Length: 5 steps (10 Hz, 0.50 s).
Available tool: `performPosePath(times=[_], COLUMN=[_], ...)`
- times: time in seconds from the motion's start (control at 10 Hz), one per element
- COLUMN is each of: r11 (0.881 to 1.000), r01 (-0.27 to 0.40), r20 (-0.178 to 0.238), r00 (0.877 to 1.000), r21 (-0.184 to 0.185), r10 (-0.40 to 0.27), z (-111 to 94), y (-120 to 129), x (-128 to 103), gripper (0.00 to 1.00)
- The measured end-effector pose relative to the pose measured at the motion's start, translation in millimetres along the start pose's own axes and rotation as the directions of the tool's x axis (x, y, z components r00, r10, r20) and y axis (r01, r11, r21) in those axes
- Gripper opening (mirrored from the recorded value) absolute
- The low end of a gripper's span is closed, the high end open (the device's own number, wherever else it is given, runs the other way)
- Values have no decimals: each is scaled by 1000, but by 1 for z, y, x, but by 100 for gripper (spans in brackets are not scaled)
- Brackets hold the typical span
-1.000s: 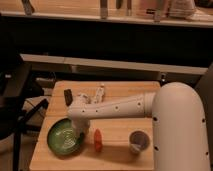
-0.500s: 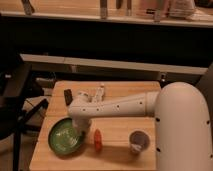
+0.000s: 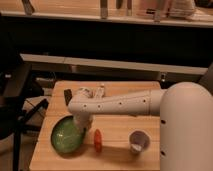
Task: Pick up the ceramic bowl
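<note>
The green ceramic bowl [image 3: 66, 136] is at the front left of the wooden table [image 3: 120, 155]. It is tilted, with its right rim raised. My gripper [image 3: 80, 125] hangs down from the white arm [image 3: 117, 103] at that right rim and is shut on it. The arm reaches in from the right, and its wrist hides the gripping point.
A small orange-red object [image 3: 98, 141] lies just right of the bowl. A white cup [image 3: 138, 141] stands further right, near my white body [image 3: 187, 130]. A black chair [image 3: 15, 100] is left of the table. A dark counter runs along the back.
The bowl lay flat a second ago; now its right rim is lifted and it tilts. The arm has shifted slightly.
</note>
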Motion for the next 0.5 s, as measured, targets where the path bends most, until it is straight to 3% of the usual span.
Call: performPosePath(times=[0.2, 0.5], r11=[1000, 1000], r01=[-2, 5], r20=[-8, -12], r00=[1000, 1000], r21=[-12, -24], r10=[2, -5], z=[-17, -25], y=[5, 4], x=[2, 3], gripper=[0, 0])
